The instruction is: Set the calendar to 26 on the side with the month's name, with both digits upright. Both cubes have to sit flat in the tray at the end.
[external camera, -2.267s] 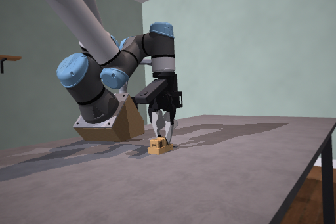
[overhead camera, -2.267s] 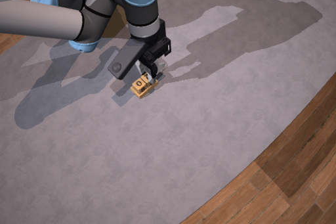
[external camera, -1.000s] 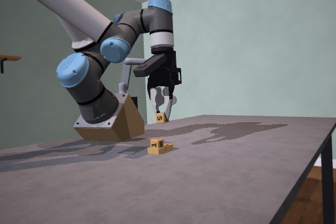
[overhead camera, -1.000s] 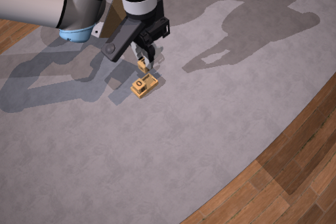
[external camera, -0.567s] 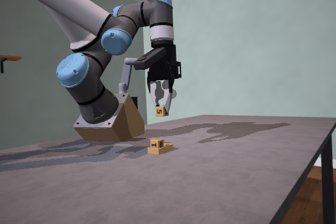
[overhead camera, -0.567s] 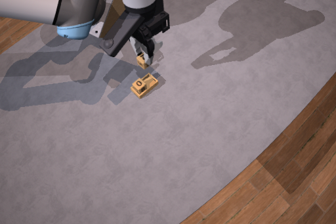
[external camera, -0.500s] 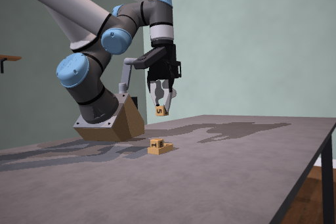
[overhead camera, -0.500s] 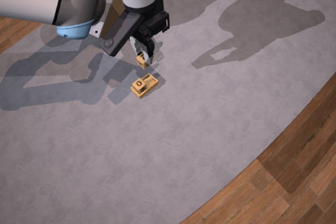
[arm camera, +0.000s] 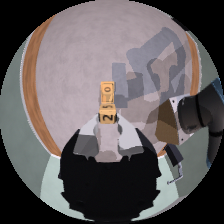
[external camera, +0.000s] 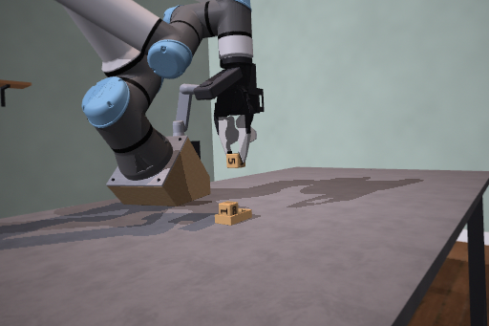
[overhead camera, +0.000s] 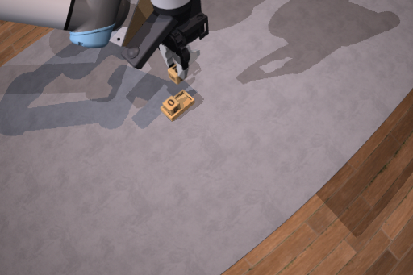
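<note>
My gripper (external camera: 235,160) is shut on a small wooden digit cube (external camera: 233,161) and holds it well above the table. That cube shows a 5 on its side in the exterior view. In the wrist view the held cube (arm camera: 107,117) shows a 2 and a 5. It also shows in the top view (overhead camera: 174,74). Below it the wooden calendar tray (overhead camera: 181,104) lies on the grey table top. The other cube (overhead camera: 171,102) sits in the tray's left slot with a 0 on top. The tray's right slot is empty. The tray shows in the exterior view (external camera: 232,213) and in the wrist view (arm camera: 106,93).
The robot's wooden base block (external camera: 162,180) stands behind the tray at the back left. The table's curved edge runs at the right and front right (overhead camera: 323,191), with wooden floor beyond.
</note>
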You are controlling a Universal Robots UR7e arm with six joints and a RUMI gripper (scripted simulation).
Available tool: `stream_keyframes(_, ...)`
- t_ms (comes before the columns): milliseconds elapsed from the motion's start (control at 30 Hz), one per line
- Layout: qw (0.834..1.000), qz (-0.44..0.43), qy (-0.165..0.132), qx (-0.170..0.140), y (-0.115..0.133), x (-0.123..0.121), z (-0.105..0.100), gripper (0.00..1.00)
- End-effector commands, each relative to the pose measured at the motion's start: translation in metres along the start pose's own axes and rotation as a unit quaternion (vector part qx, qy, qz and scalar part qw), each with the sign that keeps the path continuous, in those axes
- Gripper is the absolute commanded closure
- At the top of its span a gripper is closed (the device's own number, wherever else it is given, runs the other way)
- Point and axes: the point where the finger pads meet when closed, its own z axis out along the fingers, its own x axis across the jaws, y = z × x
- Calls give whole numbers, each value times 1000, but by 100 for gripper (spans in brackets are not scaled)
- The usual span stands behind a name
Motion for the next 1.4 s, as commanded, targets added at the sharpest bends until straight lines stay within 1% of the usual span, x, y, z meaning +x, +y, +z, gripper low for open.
stream_keyframes(0,1000,1,0,0,0,0,0,90)
stream_keyframes(733,999,34,0,0,2,1,0,90)
stream_keyframes(1033,997,81,0,-1,5,3,0,90)
stream_keyframes(1367,989,145,0,-1,9,5,0,90)
